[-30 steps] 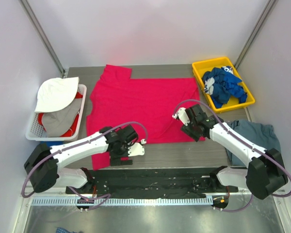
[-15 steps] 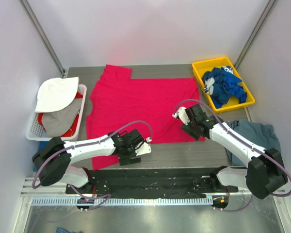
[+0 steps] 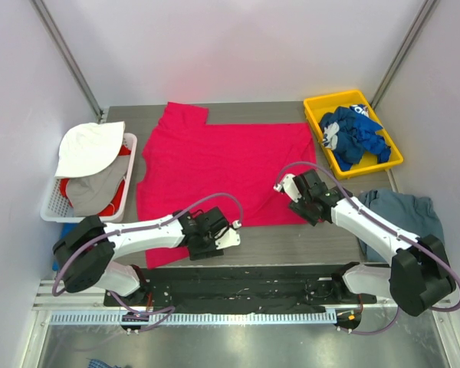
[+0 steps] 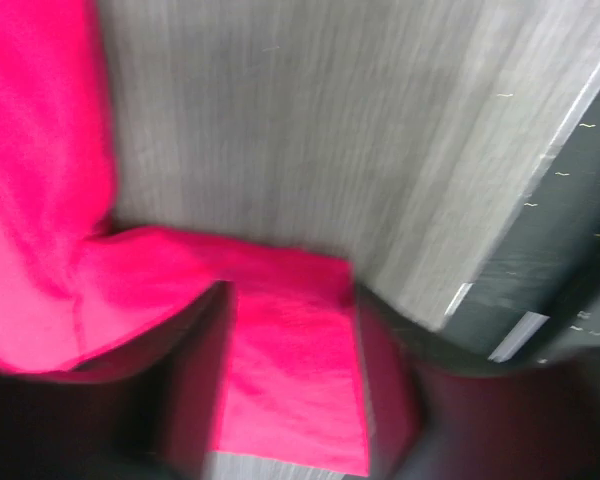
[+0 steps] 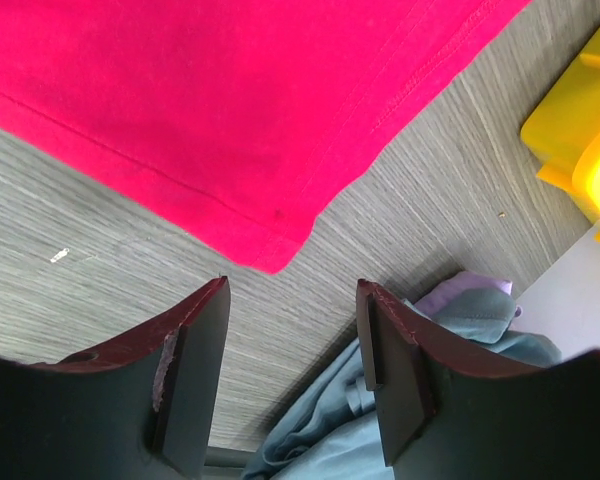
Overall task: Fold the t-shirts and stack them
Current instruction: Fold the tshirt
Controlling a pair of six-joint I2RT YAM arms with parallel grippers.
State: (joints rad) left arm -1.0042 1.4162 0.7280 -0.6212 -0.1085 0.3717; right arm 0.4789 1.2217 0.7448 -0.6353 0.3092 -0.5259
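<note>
Top external view: the soft, limp pink-red t-shirt point(image 3: 222, 165) lies flat mid-frame on the surface point(image 3: 291, 245), best pinched at its lower corners, where left fingers point(image 4: 195, 400) straddle cloth, spread, and right fingers point(image 5: 190, 370) hover spread.

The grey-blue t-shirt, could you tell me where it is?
Top view: the grey-blue t-shirt lies far right, between the yellow bin and the right arm's base.

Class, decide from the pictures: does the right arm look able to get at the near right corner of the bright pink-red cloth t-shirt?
Probably yes. The right pincer hovers open just beside that corner of the bright pink-red cloth t-shirt, with only bare grey table between them.
</note>
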